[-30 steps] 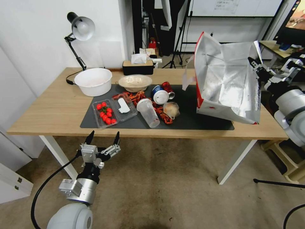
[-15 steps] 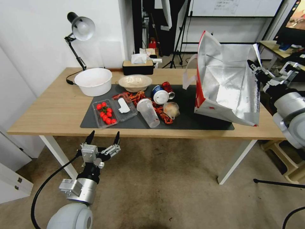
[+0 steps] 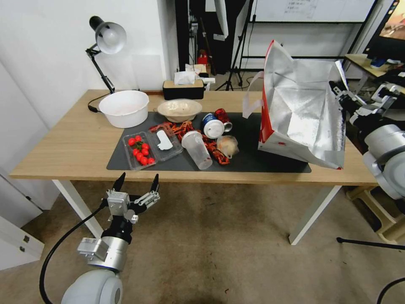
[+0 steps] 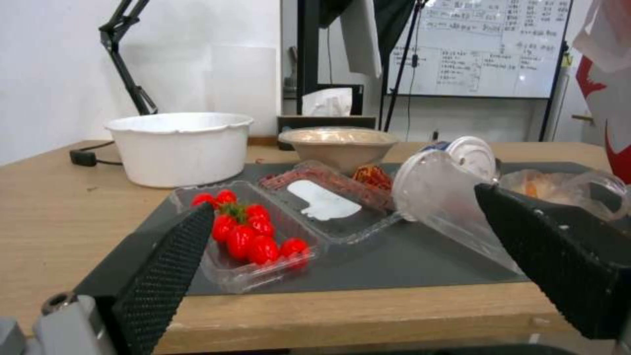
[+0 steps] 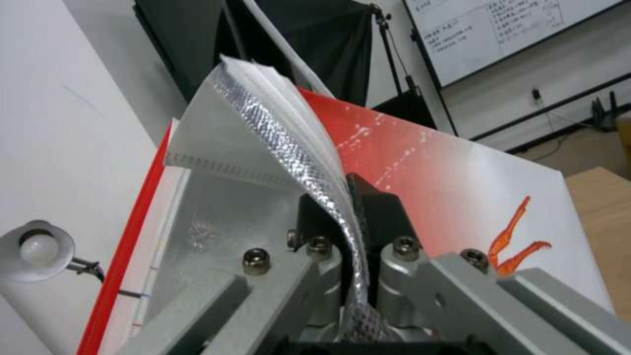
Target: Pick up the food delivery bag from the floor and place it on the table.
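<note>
On the right end of the table, the food delivery bag is off the floor and over the dark grey mat, so the lift is done and most of the carry with it. What is left, by this judgement, is to settle the bag squarely and let go. The bag is tilted, its open mouth turned toward the head camera so that the crinkled foil lining shows, and its lower front edge lies along the mat near the table's front edge; whether its base bears fully on the table or is partly hung from the grip cannot be told from the head view.

The right gripper is at the bag's right upper rim, beside the table's right end. Its wrist view shows the right gripper clamped on a fold of the rim, the foil-lined paper pinched between the two dark fingers, with the bag's red and white outer face on the far side. The bag thus extends from the gripper toward the robot's left and down to the mat.

The left gripper is parked low in front of the table's front edge, well apart from the bag, its fingers spread wide and empty.
</note>
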You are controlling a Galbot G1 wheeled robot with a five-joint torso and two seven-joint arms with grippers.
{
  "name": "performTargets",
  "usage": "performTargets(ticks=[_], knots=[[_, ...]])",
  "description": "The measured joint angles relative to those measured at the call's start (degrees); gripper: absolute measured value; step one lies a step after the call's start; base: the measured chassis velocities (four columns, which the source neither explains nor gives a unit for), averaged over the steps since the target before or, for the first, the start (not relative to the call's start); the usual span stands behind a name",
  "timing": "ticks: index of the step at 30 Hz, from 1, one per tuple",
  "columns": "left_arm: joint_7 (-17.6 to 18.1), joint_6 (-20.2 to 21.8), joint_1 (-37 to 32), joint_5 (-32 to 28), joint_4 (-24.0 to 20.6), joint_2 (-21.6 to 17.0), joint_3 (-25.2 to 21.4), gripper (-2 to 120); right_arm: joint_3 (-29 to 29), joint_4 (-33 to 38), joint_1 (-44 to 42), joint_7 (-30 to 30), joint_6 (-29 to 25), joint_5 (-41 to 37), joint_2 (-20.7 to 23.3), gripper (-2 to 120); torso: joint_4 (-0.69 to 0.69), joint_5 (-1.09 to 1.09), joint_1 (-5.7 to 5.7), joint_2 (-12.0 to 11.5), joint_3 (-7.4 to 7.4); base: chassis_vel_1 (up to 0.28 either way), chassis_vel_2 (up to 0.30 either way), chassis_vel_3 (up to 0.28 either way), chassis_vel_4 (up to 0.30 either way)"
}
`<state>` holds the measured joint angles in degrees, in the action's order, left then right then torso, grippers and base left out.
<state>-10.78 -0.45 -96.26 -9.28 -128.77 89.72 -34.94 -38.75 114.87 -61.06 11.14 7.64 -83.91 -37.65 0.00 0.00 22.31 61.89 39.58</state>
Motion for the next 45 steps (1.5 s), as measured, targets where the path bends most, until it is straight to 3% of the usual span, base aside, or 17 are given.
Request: performTargets(ticks=[7, 9, 11, 12, 15, 17, 19, 23, 25, 27, 29, 32, 45], knots=[[-0.1, -0.1, 0.0, 0.0, 0.1, 0.2, 0.2, 99, -0.3, -0.3, -0.2, -0.3, 0.1, 0.0, 0.3, 1, -0.01, 0.0, 0.0, 0.0, 0.0, 0.0, 0.0, 0.0, 0.0], [-0.1, -0.1, 0.0, 0.0, 0.2, 0.3, 0.2, 99, -0.4, -0.4, -0.2, -0.4, 0.1, 0.0, 0.3, 9, -0.01, 0.0, 0.0, 0.0, 0.0, 0.0, 0.0, 0.0, 0.0], [-0.1, -0.1, 0.0, 0.0, 0.2, 0.3, 0.2, 99, -0.4, -0.4, -0.2, -0.4, 0.1, 0.0, 0.3, 9, -0.01, 0.0, 0.0, 0.0, 0.0, 0.0, 0.0, 0.0, 0.0], [-0.1, -0.2, 0.0, 0.0, 0.2, 0.3, 0.2, 99, -0.4, -0.4, -0.2, -0.5, 0.1, 0.0, 0.3, 21, -0.01, 0.0, 0.0, 0.0, 0.0, 0.0, 0.0, 0.0, 0.0], [-0.1, -0.2, 0.0, 0.0, 0.2, 0.3, 0.2, 99, -0.4, -0.5, -0.1, -0.5, 0.1, 0.0, 0.3, 25, -0.01, 0.0, 0.0, 0.0, 0.0, 0.0, 0.0, 0.0, 0.0], [-0.1, -0.3, -0.1, 0.0, 0.2, 0.2, 0.1, 99, -0.4, -0.5, 0.2, -1.0, 0.1, 0.2, 0.4, 43, 0.0, 0.0, 0.0, 0.0, 0.01, 0.0, 0.0, 0.0, 0.0], [-0.1, -0.3, -0.1, 0.0, 0.2, 0.2, 0.1, 99, -0.4, -0.5, 0.2, -1.0, 0.1, 0.2, 0.4, 43, 0.0, 0.0, 0.0, 0.0, 0.0, 0.0, 0.0, 0.0, 0.0], [-0.2, -0.3, -0.1, 0.0, 0.3, 0.2, 0.1, 99, -0.4, -0.5, 0.3, -1.4, 0.0, 0.5, 0.4, 57, 0.0, 0.0, 0.0, 0.0, 0.0, 0.0, 0.0, 0.0, 0.0], [-0.4, -0.3, -0.2, 0.1, 0.4, 0.2, 0.2, 99, -0.8, -0.5, 0.1, -2.0, -0.4, 1.3, 0.5, 70, -0.01, 0.0, 0.0, 0.0, 0.0, 0.0, 0.0, 0.0, 0.0], [-0.6, -0.4, -0.2, 0.1, 0.4, 0.3, 0.2, 99, -1.1, -0.5, 0.0, -2.2, -0.8, 1.7, 0.6, 74, 0.0, 0.0, 0.0, 0.0, 0.0, 0.0, 0.0, 0.0, 0.0], [-0.8, -0.4, -0.2, 0.2, 0.5, 0.3, 0.3, 99, -1.7, -0.2, 0.0, -2.8, -1.8, 2.6, 0.9, 86, 0.0, 0.0, 0.0, 0.0, 0.0, 0.0, 0.0, 0.0, 0.0], [-0.9, -0.4, -0.1, 0.2, 0.5, 0.3, 0.3, 99, -2.5, 0.2, 0.0, -3.5, -2.8, 5.1, 1.1, 95, -0.01, 0.0, 0.0, 0.0, 0.0, 0.0, 0.0, 0.0, 0.0], [-0.9, -0.6, -0.4, 0.2, 0.5, 0.2, 0.3, 99, -3.5, 1.9, -2.7, -4.3, -3.2, 7.9, 0.7, 100, 0.0, 0.0, 0.0, 0.0, 0.0, 0.0, 0.0, 0.0, 0.0]])
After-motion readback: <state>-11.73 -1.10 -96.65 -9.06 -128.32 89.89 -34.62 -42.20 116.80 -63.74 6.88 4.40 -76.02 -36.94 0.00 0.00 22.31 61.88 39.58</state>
